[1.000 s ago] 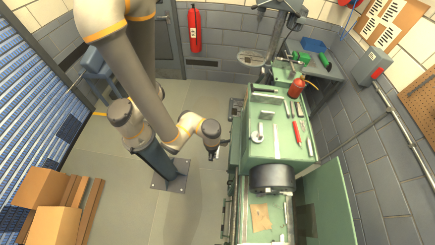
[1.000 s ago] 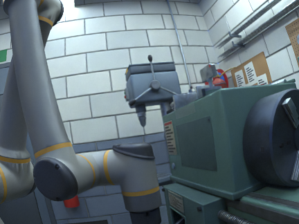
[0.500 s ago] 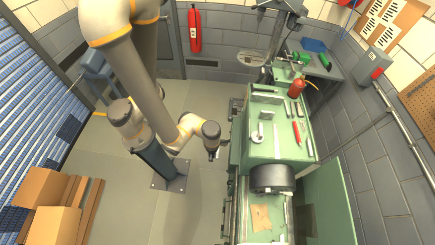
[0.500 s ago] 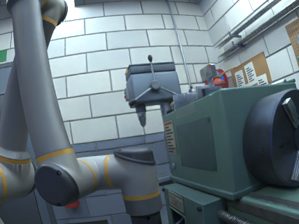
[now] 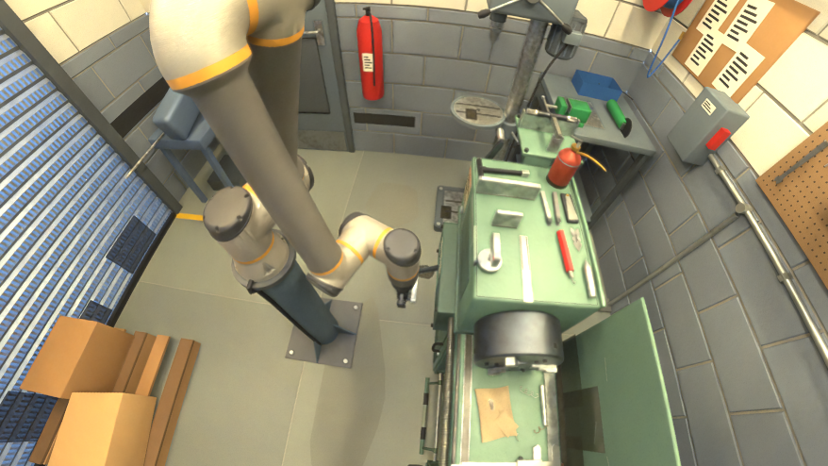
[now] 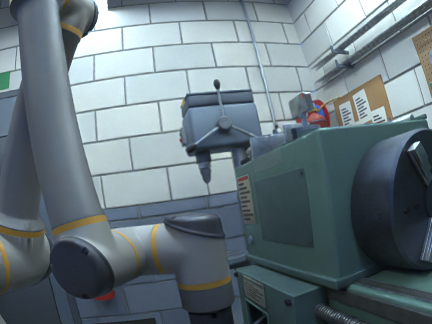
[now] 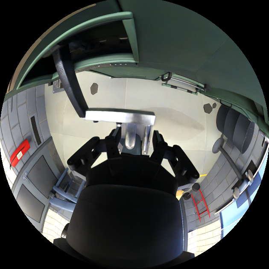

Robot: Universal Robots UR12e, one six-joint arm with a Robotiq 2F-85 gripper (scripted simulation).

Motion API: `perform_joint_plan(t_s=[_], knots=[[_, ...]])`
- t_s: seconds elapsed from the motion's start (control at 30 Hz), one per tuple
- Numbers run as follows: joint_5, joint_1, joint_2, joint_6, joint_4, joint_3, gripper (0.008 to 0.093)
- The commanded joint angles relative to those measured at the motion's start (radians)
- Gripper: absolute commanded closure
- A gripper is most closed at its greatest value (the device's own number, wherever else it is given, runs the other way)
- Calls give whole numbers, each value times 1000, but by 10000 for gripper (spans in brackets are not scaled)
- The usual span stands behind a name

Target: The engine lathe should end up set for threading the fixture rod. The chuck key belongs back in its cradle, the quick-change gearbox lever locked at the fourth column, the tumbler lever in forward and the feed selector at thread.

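Note:
My gripper (image 7: 135,136) (image 5: 405,298) hangs beside the front face of the green lathe headstock (image 5: 524,255), pointing down toward the floor. The gearbox lever's steel T-shaped handle sits at my fingers, its crossbar lying ahead of their tips and its plunger running back between them. The lever's dark arm (image 7: 67,80) slants down from a recess in the lathe's front to the left end of the crossbar. The dark round chuck (image 5: 518,339) sits at the headstock's near end. In the second side camera my wrist is in view and the fingers are hidden. My fingers stand part open around the lever's steel handle and do not clamp it.
A blue bin (image 5: 596,85) rests on the far bench. Loose tools, a red oil can (image 5: 564,165) and a red-handled tool (image 5: 564,252) lie on the headstock top. The arm's base plate (image 5: 324,333) is bolted to the floor left of the lathe. Cardboard boxes (image 5: 87,394) sit in the near left corner.

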Motion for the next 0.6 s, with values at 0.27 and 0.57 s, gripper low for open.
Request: perform_joint_plan(t_s=[0.27,0.57], knots=[[0,0,0,0,0,0,399],[0,0,-1,0,0,0,579]])
